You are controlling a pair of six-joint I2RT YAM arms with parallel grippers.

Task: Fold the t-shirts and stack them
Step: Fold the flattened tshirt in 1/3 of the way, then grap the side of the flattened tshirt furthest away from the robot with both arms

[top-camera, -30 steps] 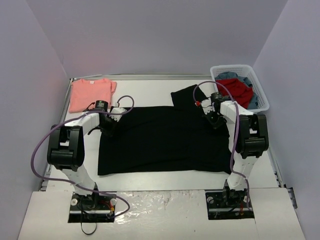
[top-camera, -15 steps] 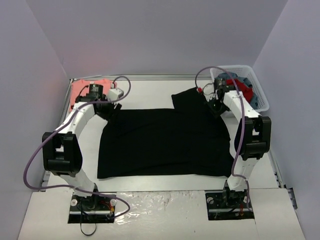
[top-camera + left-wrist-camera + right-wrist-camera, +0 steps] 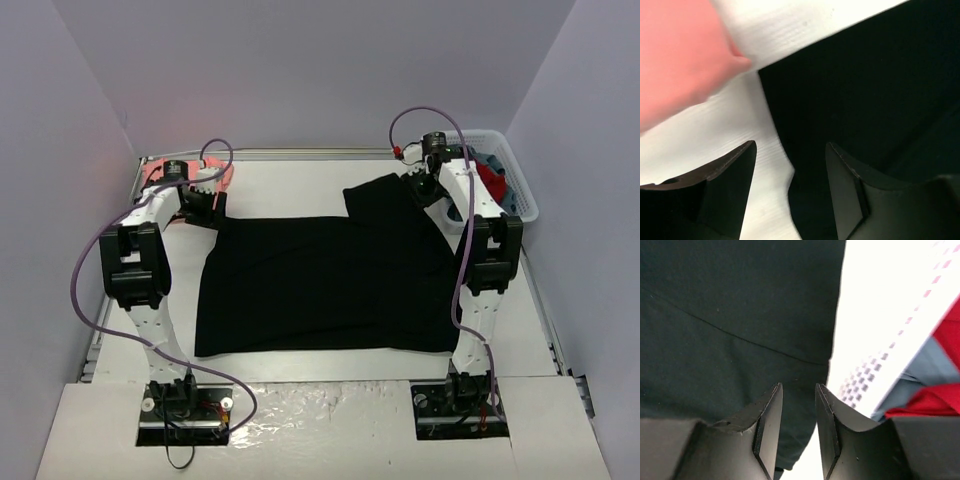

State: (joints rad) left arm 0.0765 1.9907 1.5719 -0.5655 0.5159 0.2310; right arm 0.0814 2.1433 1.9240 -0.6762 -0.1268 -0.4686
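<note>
Your white table (image 3: pixel 290 180) carries the black t-shirt (image 3: pixel 320 285), which lies flat across its middle. One sleeve (image 3: pixel 375 195) reaches toward the far right corner. Both arms are stretched to the shirt's far edge, one at each upper corner.

The white basket (image 3: pixel 527 205) sits at the far right of the table, just beside that sleeve. It holds a red garment (image 3: pixel 490 182) and a blue-grey one (image 3: pixel 497 160), bunched together. From the right wrist you see its perforated wall (image 3: pixel 880 375) close by.

The salmon-pink t-shirt (image 3: pixel 680 60) lies at the far left corner, mostly hidden behind the left arm in the overhead view. Its near corner sits just beside the black shirt's corner, with a thin strip of table between them.

Your left gripper (image 3: pixel 790 175) is spread wide and holds nothing. It hangs over the black shirt's left edge, one finger (image 3: pixel 730 190) over bare table and the other over black cloth.

Your right gripper (image 3: pixel 797 425) is parted only narrowly, and nothing is pinched in the gap. It hangs over the black cloth close to its right-hand edge. Whether its fingertips touch the fabric, you cannot tell.
</note>
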